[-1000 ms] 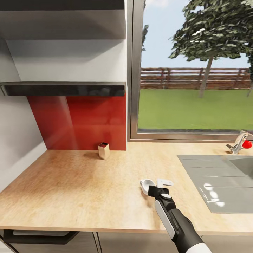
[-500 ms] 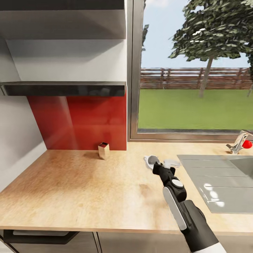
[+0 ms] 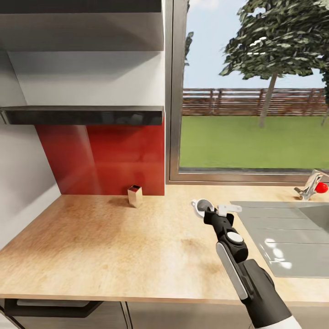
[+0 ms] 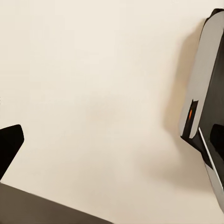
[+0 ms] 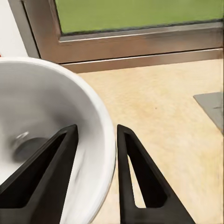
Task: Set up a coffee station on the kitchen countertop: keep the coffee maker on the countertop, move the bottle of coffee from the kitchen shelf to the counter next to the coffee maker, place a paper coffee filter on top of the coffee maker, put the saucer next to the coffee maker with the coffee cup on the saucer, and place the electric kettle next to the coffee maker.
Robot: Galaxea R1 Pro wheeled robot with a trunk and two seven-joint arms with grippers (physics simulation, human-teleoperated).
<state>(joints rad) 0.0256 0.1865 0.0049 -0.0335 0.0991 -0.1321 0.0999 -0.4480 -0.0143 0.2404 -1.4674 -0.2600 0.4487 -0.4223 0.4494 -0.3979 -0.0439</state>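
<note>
Right gripper (image 3: 206, 211) is pinching the cup (image 3: 201, 205) by its rim, one finger inside; bare counter (image 3: 114, 237) stretches off to its left.

Small box (image 3: 135, 195) at worktop (image 3: 100, 246) rear, against backsplash. Cup (image 3: 201, 206) in right claw (image 3: 206, 211), right of box, left of sink (image 3: 285, 235). Tap (image 3: 311, 185) far right, below window.
</note>
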